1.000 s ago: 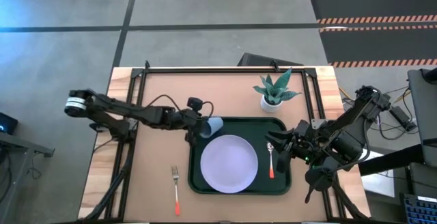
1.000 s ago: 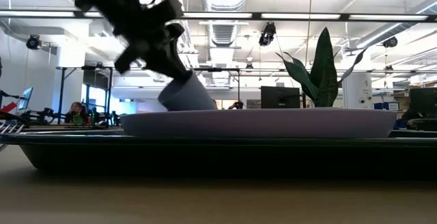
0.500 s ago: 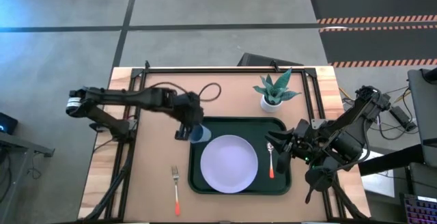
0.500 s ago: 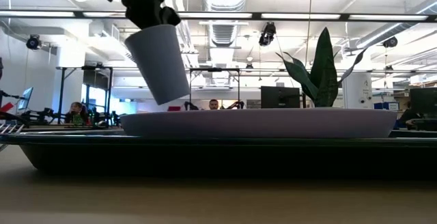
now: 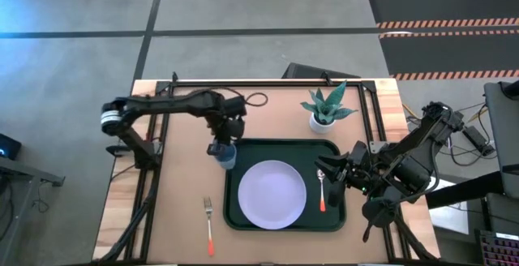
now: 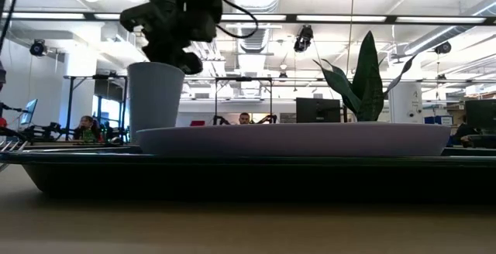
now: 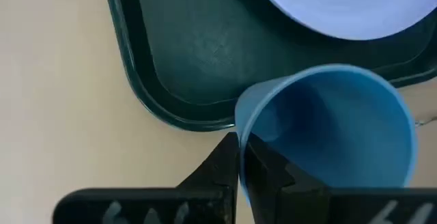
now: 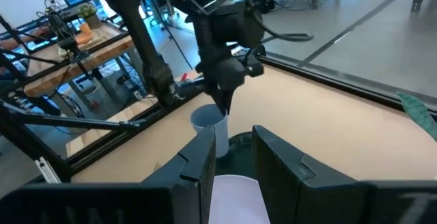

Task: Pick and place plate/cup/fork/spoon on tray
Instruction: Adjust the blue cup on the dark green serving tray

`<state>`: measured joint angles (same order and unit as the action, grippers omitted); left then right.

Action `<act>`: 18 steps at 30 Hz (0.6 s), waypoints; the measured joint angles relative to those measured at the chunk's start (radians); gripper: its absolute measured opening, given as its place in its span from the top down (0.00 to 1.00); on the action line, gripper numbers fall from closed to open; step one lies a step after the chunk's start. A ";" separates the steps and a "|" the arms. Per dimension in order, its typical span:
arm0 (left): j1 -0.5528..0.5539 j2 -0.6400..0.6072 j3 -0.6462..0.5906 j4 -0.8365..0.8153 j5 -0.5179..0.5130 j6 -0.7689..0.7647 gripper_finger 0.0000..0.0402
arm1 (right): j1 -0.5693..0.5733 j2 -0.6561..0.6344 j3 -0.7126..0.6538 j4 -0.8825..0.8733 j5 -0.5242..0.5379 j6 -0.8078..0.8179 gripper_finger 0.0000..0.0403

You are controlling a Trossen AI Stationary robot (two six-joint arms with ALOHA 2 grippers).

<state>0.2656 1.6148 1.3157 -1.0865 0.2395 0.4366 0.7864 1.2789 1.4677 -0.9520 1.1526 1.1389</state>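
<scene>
**A:** From above, where's your left gripper [image 5: 219, 147]?

**B:** It's at the tray's [image 5: 334, 214] far left corner, holding the cup [image 5: 225, 156] upright by the rim. The cup hangs straight under my fingertips, over the tray's edge, so I judge I'm lining it up to set it down inside the rim. The plate [image 5: 272, 194] already lies on the tray, close beside the cup. The spoon [image 5: 322, 191] lies beyond the plate, on the tray's right side, just in front of my right gripper [image 5: 332, 174], which waits there. The fork [image 5: 209, 226] is off the tray, on the table [image 5: 174, 209], well apart from my left gripper.

**A:** And at table height?

**B:** The cup [image 6: 156, 101] stands upright below my left gripper [image 6: 172, 56], behind the plate's [image 6: 294, 139] left end. I can't tell whether its base touches the tray [image 6: 232, 175].

**A:** Your left wrist camera?

**B:** My fingers [image 7: 239, 173] are nearly closed, pinching the wall of the cup [image 7: 334, 128], one inside and one outside. That grip keeps the mouth up. Past it lie the tray's rounded corner [image 7: 171, 80] and the plate's edge [image 7: 341, 9].

**A:** The right wrist camera?

**B:** It looks between my right gripper's [image 8: 232, 162] parted, empty fingers toward the left arm and the cup [image 8: 209, 130].

**A:** Any writing or labels?

**B:** None that I can read.
</scene>
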 joint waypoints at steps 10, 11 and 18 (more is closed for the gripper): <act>-0.001 0.085 0.222 -0.016 -0.073 0.050 1.00 | 0.000 0.000 0.000 -0.007 -0.001 0.000 0.79; -0.001 0.090 0.237 -0.022 -0.073 0.051 1.00 | 0.000 0.000 0.000 -0.008 -0.001 0.000 0.79; -0.008 0.134 0.270 -0.030 -0.064 0.072 1.00 | 0.000 0.000 0.000 -0.008 -0.001 -0.013 0.79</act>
<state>0.2579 1.7486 1.5857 -1.1168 0.1755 0.5089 0.7866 1.2789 1.4678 -0.9600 1.1515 1.1255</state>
